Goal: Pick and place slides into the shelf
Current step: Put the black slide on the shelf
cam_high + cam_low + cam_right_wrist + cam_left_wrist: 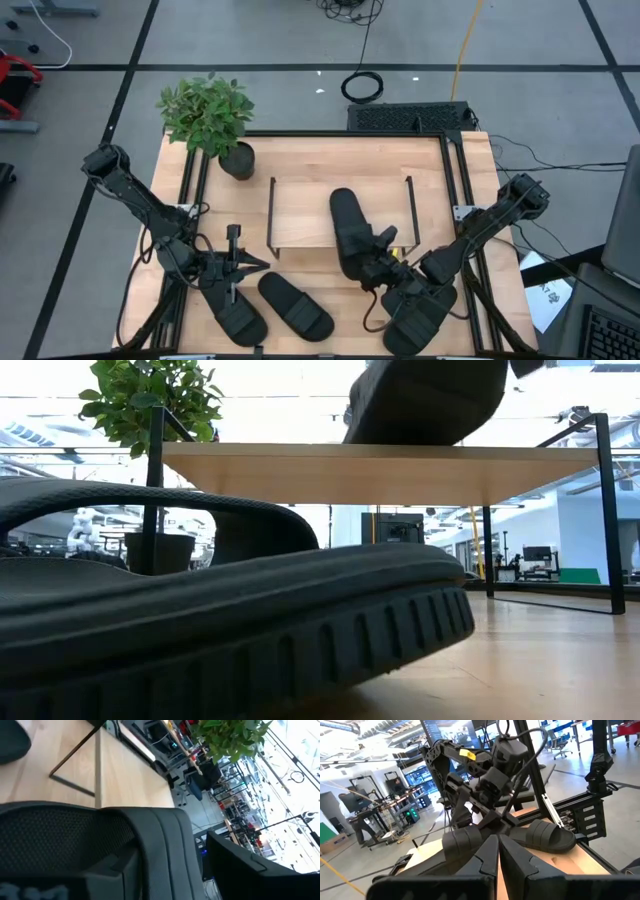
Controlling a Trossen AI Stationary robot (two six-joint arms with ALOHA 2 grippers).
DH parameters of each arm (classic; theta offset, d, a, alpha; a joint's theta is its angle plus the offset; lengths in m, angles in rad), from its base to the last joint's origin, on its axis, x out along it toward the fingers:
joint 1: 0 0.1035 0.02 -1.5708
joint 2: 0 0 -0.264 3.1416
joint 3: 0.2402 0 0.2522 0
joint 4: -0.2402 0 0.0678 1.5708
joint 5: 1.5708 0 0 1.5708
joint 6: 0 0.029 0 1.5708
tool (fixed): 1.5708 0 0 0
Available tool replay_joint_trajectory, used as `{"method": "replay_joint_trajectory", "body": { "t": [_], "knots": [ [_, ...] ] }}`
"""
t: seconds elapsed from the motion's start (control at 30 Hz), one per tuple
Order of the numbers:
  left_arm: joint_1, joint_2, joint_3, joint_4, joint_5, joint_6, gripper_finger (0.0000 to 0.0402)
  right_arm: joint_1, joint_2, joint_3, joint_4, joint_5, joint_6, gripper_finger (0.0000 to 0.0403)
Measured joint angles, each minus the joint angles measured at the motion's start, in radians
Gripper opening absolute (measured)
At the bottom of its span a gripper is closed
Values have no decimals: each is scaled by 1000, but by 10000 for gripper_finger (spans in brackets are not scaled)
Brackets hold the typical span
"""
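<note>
The right gripper [385,262] is opening around a slide [350,232] at its near end. That slide lies lengthwise over the right half of the shelf [300,215], its far end reaching almost to the back edge of the light-wood top board and its near end hanging past the board's near edge. In the low view the same slide [425,400] shows above the top board [380,465]; whether its far end rests on the wood or hangs just over it cannot be told. The lower left of the right wrist view is filled by the slide's wide strap [100,850], with one thin black frame leg [75,762] of the shelf and the table wood beyond it.

The left gripper [250,265] sits near the table's front-left corner, just in front of the shelf's near-left leg, its fingers [487,857] pressed together and holding nothing. In the left wrist view they point across the table toward the right arm and the slides lying there.

Three more slides lie flat along the table's front edge. One [232,308] is just below the left gripper, a second [295,305] lies beside it toward the middle, both angled alike. The third [418,322] lies under the right arm near the front-right corner. One of these slides [230,620] fills the foreground of the low view.

A potted plant [210,115] stands at the table's back-left corner, beside the shelf.
</note>
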Motion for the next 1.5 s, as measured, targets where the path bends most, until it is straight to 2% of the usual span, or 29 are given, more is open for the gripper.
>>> {"method": "replay_joint_trajectory", "body": {
  "t": [0.17,0.33,0.4,0.57,0.8,0.93,1.07,1.27,1.5],
  "knots": [
    [0,0,0,0,0,0,21,-6,-1,4,-11,-16,19,194],
    [0,0,0,0,0,-1,21,-38,-1,4,-93,-148,153,194],
    [0,0,0,0,0,-2,21,-51,-1,4,-122,-169,197,194],
    [0,0,0,0,1,-7,21,-69,-3,5,-146,-254,205,194],
    [0,0,0,0,1,-7,21,-79,-24,14,-156,-288,155,195],
    [0,0,0,0,1,-7,21,-97,-62,17,-172,-338,144,212],
    [1,0,0,-1,1,-2,21,-113,-96,17,-170,-414,200,247],
    [14,0,0,-5,2,-8,21,-112,-103,17,-179,-421,251,285],
    [24,0,0,-6,3,-24,21,-98,-103,17,-241,-413,224,279]
  ]
}}
